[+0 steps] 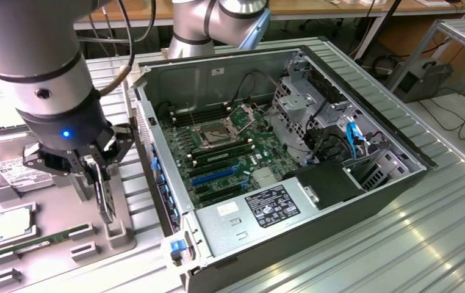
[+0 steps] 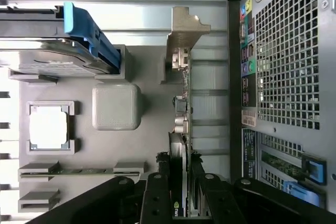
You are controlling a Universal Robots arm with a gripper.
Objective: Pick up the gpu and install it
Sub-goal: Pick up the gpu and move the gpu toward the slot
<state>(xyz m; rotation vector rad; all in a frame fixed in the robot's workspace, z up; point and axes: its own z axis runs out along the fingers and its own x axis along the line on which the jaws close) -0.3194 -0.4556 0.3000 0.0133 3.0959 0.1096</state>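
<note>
Fingers clenched on gpu. Card upright on edge, low over grey parts tray, just beside open pc case. Risk: narrow edge grip lets card pivot or slip; bracket may snag case wall.

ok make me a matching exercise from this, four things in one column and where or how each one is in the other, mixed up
Things
1 gpu
2 memory stick
3 hard drive
4 computer case

Place or state
a green, standing on edge in the grey tray
b open, motherboard showing
c upright, gripped by the tool
d at the exterior view's left edge, white label facing the camera

Pairs: 1-c, 2-a, 3-d, 4-b
</note>
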